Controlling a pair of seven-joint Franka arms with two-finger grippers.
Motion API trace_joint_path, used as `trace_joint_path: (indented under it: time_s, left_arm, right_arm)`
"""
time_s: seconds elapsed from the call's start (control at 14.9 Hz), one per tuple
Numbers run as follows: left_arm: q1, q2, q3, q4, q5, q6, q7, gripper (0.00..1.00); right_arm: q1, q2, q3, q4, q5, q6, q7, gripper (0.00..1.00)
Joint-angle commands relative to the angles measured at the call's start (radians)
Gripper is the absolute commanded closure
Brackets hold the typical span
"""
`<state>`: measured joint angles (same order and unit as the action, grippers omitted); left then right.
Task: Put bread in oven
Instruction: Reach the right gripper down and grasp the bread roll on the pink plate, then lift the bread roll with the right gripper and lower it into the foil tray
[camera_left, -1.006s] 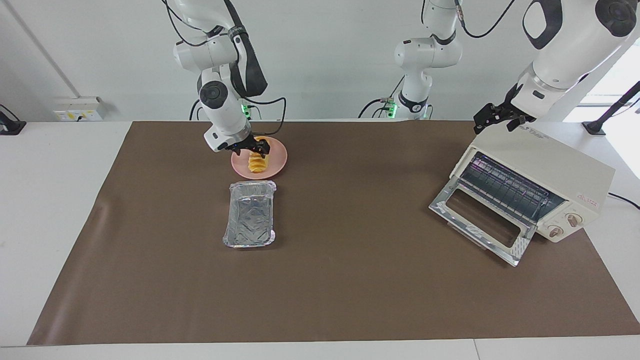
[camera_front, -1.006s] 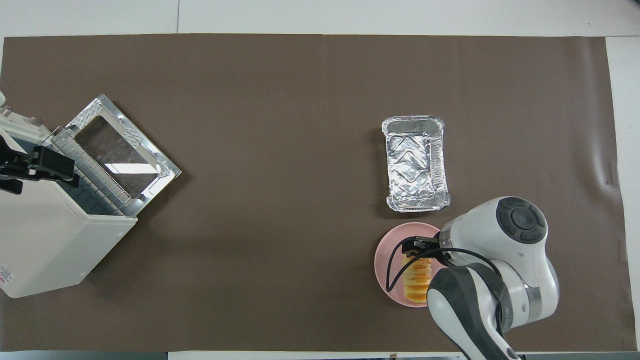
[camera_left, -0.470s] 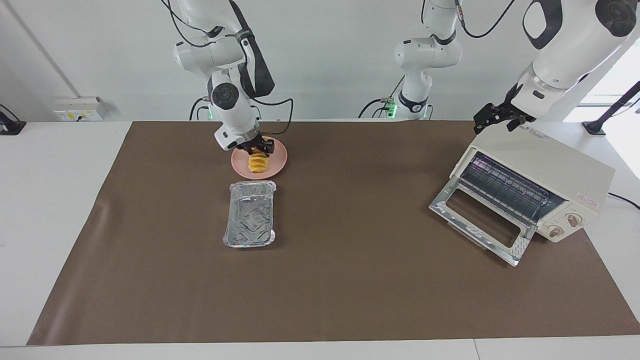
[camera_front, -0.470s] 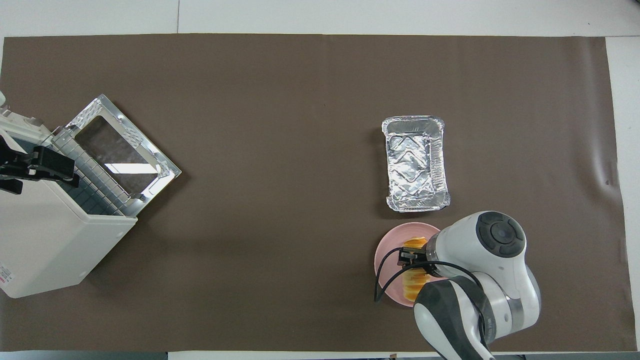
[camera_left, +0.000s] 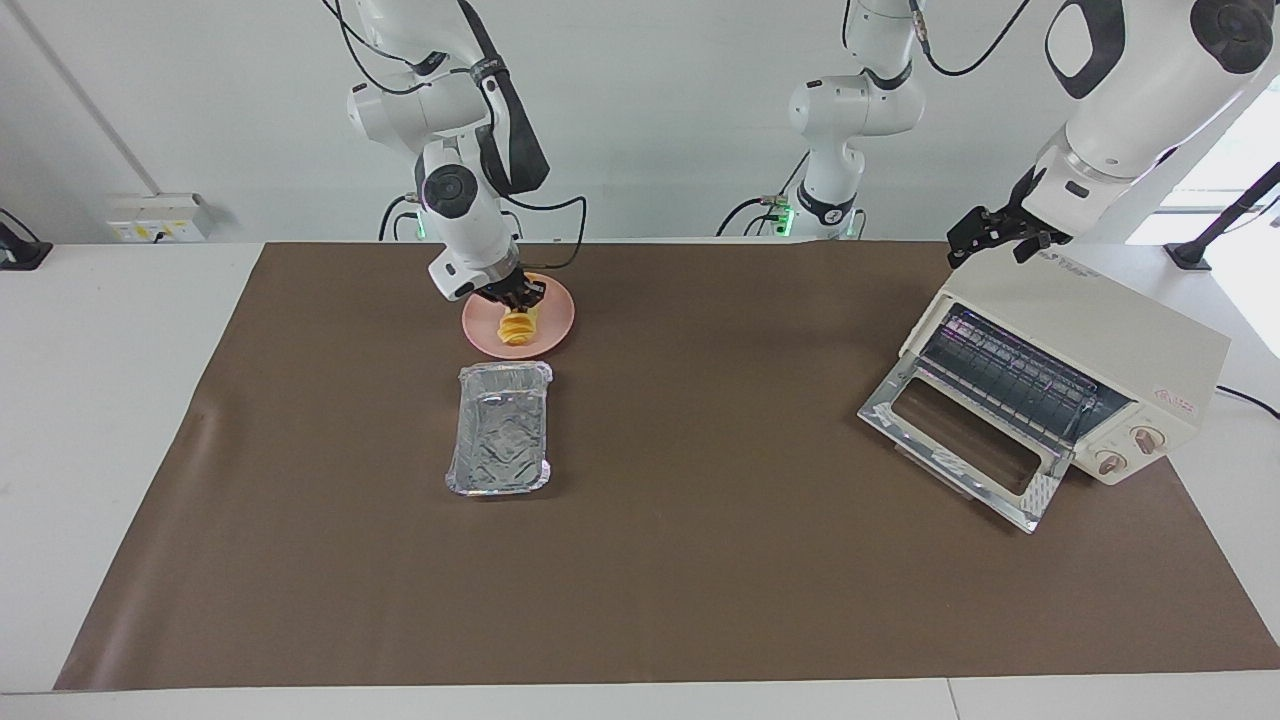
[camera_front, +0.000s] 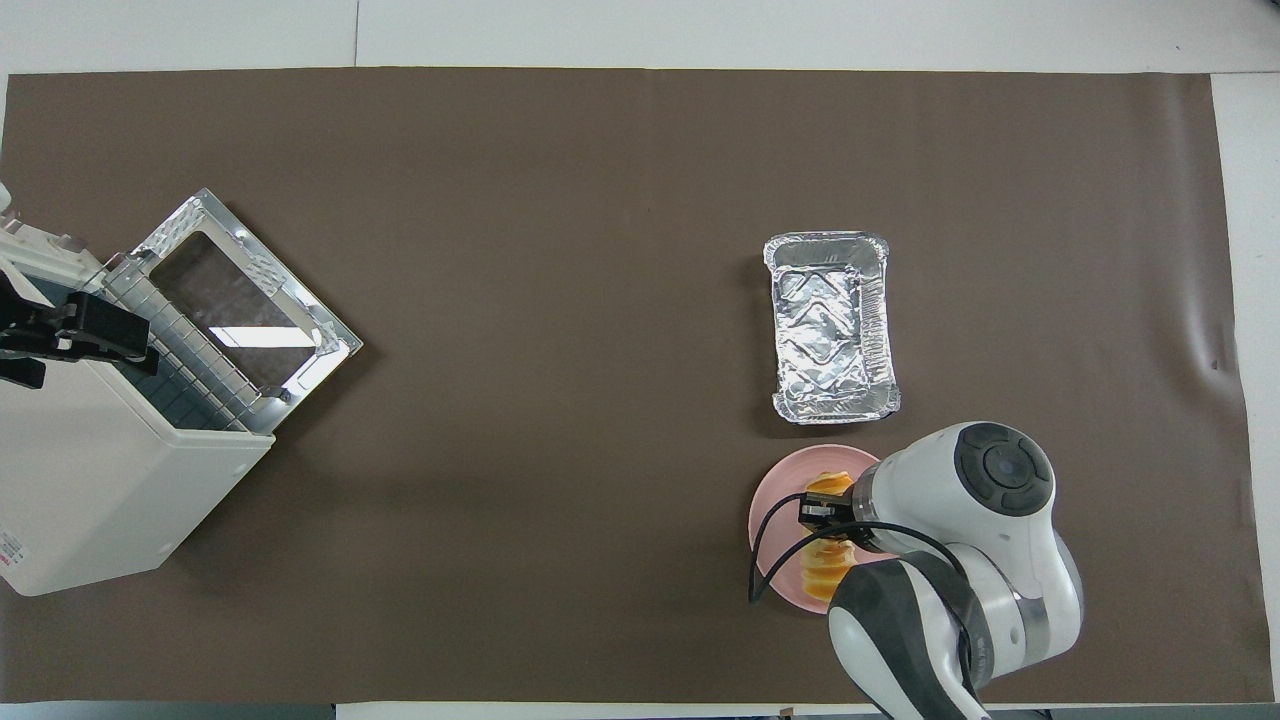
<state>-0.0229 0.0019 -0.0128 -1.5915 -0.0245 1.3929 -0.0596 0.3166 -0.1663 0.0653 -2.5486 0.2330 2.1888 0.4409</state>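
- Right gripper (camera_left: 522, 297) sits down on the bread (camera_left: 516, 328), fingers pinched across it on the plate (camera_left: 558, 322), where I want a firm hold before lifting.
- Tray (camera_left: 500, 428) lies beside, unused.
- Oven (camera_left: 1060, 372) waits, door dropped.
- Left gripper (camera_left: 985, 238) hovers over it, spread wide, holding nothing.

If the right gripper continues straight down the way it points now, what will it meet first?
The bread on the pink plate: the right gripper already sits right at it, seemingly closing on it, so little or no free travel remains.
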Motion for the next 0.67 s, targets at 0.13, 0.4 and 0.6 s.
trace_joint_path:
  time_s: [0.13, 0.4, 0.6]
  left_arm:
    - [0.009, -0.026, -0.009, -0.028, 0.015, 0.018, 0.001, 0.0]
    - [0.009, -0.026, -0.009, -0.028, 0.014, 0.018, 0.001, 0.0]
    - [0.009, -0.026, -0.009, -0.028, 0.015, 0.018, 0.001, 0.0]
  right_arm:
    - [-0.028, -0.021, -0.007, 0.167, 0.008, -0.154, -0.017, 1.0]
    - [-0.105, 0.049, -0.005, 0.413, -0.038, -0.27, -0.117, 1.0]
    - [-0.126, 0.17, -0.005, 0.569, -0.06, -0.247, -0.168, 1.0]
